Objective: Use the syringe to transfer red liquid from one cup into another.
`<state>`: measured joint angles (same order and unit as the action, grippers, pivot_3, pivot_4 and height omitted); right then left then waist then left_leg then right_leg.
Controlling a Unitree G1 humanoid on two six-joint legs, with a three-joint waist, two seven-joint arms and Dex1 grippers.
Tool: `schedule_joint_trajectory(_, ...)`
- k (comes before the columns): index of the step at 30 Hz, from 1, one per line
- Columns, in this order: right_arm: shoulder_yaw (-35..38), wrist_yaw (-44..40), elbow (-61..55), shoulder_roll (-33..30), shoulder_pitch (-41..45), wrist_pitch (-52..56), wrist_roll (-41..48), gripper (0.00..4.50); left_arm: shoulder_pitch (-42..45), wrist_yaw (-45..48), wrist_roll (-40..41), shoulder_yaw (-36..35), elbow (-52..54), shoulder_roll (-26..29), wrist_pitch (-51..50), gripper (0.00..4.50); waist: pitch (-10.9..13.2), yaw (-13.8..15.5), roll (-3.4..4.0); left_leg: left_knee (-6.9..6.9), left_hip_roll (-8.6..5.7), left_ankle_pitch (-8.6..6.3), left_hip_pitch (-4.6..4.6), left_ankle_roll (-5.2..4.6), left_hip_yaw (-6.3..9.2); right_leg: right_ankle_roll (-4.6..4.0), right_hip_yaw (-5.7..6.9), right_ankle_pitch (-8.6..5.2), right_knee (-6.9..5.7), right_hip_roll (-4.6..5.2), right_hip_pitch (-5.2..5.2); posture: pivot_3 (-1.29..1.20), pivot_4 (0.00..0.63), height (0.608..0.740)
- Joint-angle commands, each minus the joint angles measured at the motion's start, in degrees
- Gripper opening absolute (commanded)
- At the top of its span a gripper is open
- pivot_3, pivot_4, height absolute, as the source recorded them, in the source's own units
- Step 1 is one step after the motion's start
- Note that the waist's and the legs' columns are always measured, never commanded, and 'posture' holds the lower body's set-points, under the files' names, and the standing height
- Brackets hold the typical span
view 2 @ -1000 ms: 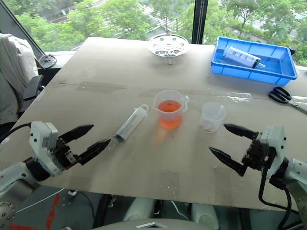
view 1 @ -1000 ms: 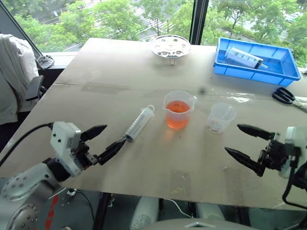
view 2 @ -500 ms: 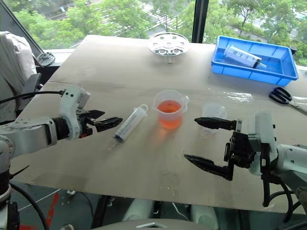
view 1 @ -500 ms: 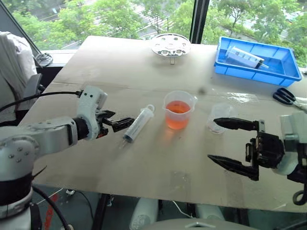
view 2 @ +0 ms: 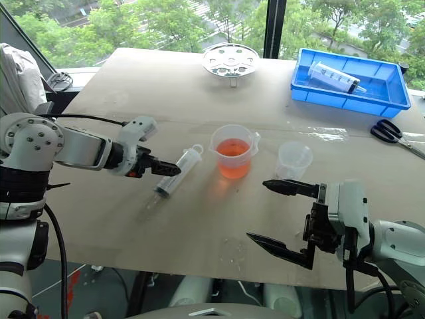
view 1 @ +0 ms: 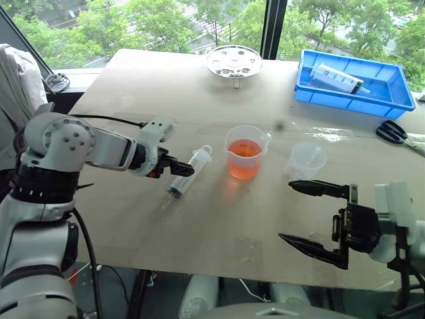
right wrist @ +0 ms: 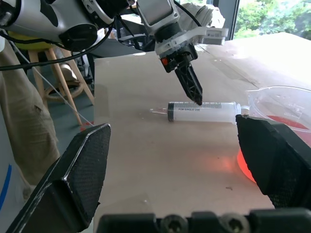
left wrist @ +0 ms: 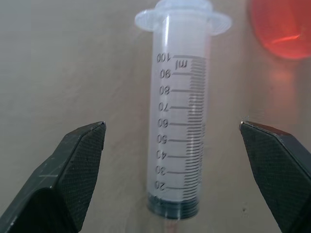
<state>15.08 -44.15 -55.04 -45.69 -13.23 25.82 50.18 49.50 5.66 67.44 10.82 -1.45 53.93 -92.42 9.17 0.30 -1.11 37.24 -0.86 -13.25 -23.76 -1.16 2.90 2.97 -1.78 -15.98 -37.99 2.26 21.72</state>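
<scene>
We see a tan table by a window. At nine o'clock, our left gripper hangs spread wide over the syringe. At centre, red liquid fills the beaker; the small cup stands just beside, at three o'clock. At five o'clock, our right gripper gapes empty.

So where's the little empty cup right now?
The small cup stands on the table right of middle in the head view, just right of the beaker of red liquid and beyond the right gripper.

Both tools wide open, left angled downward.
</scene>
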Motion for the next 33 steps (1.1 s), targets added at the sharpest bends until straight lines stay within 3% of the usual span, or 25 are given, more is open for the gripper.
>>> schedule_joint_trajectory(1,0.7,1.8,-2.11,-0.03,1.02,-0.75,0.67,4.44,2.25,4.5,-5.84,2.08,0.43,-1.9,0.04,4.5,0.0,0.16,0.0,0.0,0.0,0.0,0.01,0.0,0.0,0.0,0.0,0.0,0.0,0.02,-0.01,0.0,0.15,0.74)
schedule_joint_trajectory(7,1.66,2.38,-1.48,-1.82,1.15,0.35,0.91,4.44,2.81,9.69,-13.78,4.44,-0.13,-4.82,0.86,4.5,0.01,0.35,-0.02,0.03,0.0,-0.02,-0.02,-0.04,0.01,0.0,0.01,0.0,0.0,0.07,0.0,0.0,0.15,0.74)
schedule_joint_trajectory(8,1.66,2.36,-1.49,-1.9,0.98,0.23,0.85,4.5,2.54,10.47,-15.52,5.24,-0.18,-5.02,1.1,4.1,0.01,0.3,-0.02,0.02,0.0,-0.02,-0.02,-0.05,0.0,0.0,-0.01,0.0,0.0,0.07,0.0,0.0,0.15,0.74)
schedule_joint_trajectory(10,1.4,2.43,-1.62,-1.91,0.75,0.13,0.56,4.5,1.93,10.77,-18.28,6.15,-0.61,-5.91,1.4,3.74,0.01,0.35,-0.02,0.02,0.0,-0.03,-0.02,-0.05,-0.01,0.0,-0.02,0.0,0.0,0.07,0.0,0.0,0.15,0.74)
schedule_joint_trajectory(15,-0.12,3.92,-1.71,-1.58,1.93,0.52,0.2,4.5,0.82,13.47,-22.36,6.34,0.27,-7.74,1.81,1.42,-0.01,0.38,-0.01,0.05,0.0,-0.09,0.0,-0.17,0.0,0.0,-0.01,0.0,-0.02,0.07,-0.03,0.0,0.15,0.74)
schedule_joint_trajectory(17,-0.57,4.2,-1.69,-1.92,1.94,0.86,-0.35,4.5,0.06,14.18,-23.59,6.23,0.84,-8.16,1.81,1.4,-0.01,0.41,0.0,0.05,0.0,-0.09,0.02,-0.17,0.02,0.0,0.0,0.0,-0.05,0.08,-0.03,0.0,0.15,0.74)
schedule_joint_trajectory(22,-1.99,7.34,-0.76,-1.26,4.05,2.2,-1.11,4.5,-3.56,15.42,-22.55,-6.23,0.76,-7.13,0.28,1.4,-0.01,0.3,0.01,0.06,0.01,-0.08,0.02,-0.17,0.03,-0.01,-0.03,0.0,-0.07,0.1,-0.02,0.0,0.15,0.74)
schedule_joint_trajectory(27,-2.17,14.64,2.98,1.79,12.72,4.4,4.17,4.5,-4.4,13.19,-20.02,-24.46,-3.43,-5.17,-0.08,1.4,0.05,-0.41,-0.09,0.06,0.04,-0.06,-0.03,-0.13,0.11,-0.01,0.04,0.01,-0.08,0.08,0.04,0.0,0.15,0.74)
schedule_joint_trajectory(31,-4.68,16.06,6.57,1.26,19.51,9.03,9.17,4.5,-3.15,7.41,-14.49,-35.88,-3.84,-8.78,-0.08,1.4,0.05,-0.22,-0.1,0.06,-0.01,-0.06,-0.04,-0.12,0.16,0.0,0.12,0.01,-0.06,0.2,0.01,0.0,0.15,0.74)
schedule_joint_trajectory(33,-6.47,16.08,9.09,-0.72,23.95,11.86,7.6,4.5,-0.47,1.77,-9.49,-44.85,-4.68,-14.7,-0.08,1.4,0.05,0.44,-0.09,0.06,-0.05,-0.05,-0.06,-0.11,0.2,0.0,0.14,0.01,-0.04,0.26,0.0,0.0,0.15,0.74)
